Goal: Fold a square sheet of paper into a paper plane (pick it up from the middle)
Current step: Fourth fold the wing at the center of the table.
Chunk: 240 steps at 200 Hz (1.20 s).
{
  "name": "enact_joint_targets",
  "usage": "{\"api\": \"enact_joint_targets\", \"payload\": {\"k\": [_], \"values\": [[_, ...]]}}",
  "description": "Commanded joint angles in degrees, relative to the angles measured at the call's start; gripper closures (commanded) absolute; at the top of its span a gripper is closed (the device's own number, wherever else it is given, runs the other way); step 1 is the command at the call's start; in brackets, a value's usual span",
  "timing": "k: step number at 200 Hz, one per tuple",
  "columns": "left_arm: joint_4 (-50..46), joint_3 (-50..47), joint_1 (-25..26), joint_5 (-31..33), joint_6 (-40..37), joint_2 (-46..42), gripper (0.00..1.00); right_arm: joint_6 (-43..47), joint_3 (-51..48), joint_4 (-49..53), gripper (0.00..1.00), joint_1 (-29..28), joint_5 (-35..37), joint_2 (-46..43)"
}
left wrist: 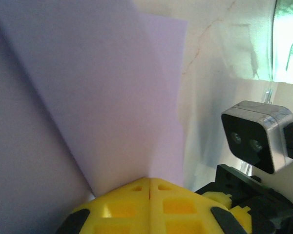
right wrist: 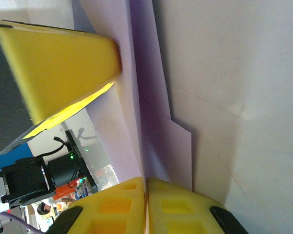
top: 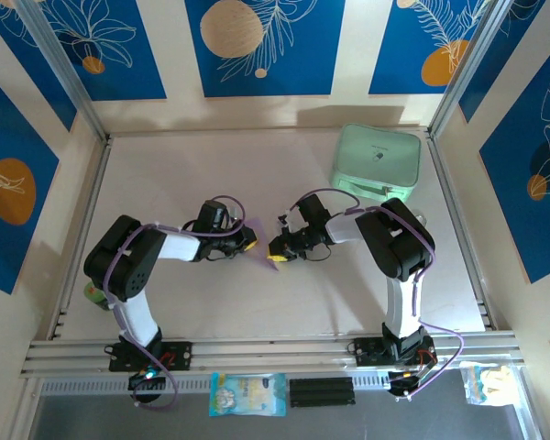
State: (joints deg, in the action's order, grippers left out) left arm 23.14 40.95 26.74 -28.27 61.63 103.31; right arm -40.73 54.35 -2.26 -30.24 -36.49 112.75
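Observation:
The sheet of paper point(top: 260, 249) is pale lilac, creased into overlapping layers, and held off the table between my two grippers at the table's middle. In the left wrist view the sheet of paper point(left wrist: 97, 97) spreads up and left from my left gripper point(left wrist: 150, 179), whose yellow jaws are shut on its lower corner. In the right wrist view my right gripper point(right wrist: 146, 179) is shut on the folded edge of the sheet of paper point(right wrist: 146, 97). A yellow finger point(right wrist: 58, 68) of the left gripper pinches it further up. From above, the left gripper point(top: 247, 242) and right gripper point(top: 276, 252) face each other closely.
A mint-green rounded case point(top: 376, 163) lies at the back right of the table, beyond the right arm. A small green object point(top: 93, 293) sits by the left arm's base. A snack packet point(top: 247, 394) lies below the front rail. The right wrist camera point(left wrist: 256, 136) is close to the left gripper.

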Motion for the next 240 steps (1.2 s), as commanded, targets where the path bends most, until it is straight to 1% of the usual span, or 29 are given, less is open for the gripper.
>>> {"api": "enact_joint_targets", "payload": {"k": [1,40,103,131,184,240], "values": [[-0.86,1.15,-0.59,-0.31,-0.91,1.37,0.93,0.04,-0.08,5.55,0.88,0.84,3.2,2.57],[-0.2,0.76,-0.59,-0.43,-0.77,1.72,0.93,-0.06,0.45,6.76,0.86,0.8,2.97,1.19],[0.32,0.12,-0.68,-0.48,-0.59,1.9,0.93,0.69,2.6,10.82,0.8,0.31,0.25,-2.21],[0.68,-0.07,-0.64,-0.58,-0.46,2.01,0.92,1.15,2.46,11.95,0.8,0.18,-0.84,-3.36],[0.75,-0.33,-0.68,-0.57,-0.32,1.9,0.92,1.44,1.14,13.16,0.8,-0.08,-0.34,-4.88],[0.57,-0.34,-0.64,-0.65,-0.2,1.91,0.91,2.04,1.02,13.78,0.82,-0.35,1.41,-1.68]]}}
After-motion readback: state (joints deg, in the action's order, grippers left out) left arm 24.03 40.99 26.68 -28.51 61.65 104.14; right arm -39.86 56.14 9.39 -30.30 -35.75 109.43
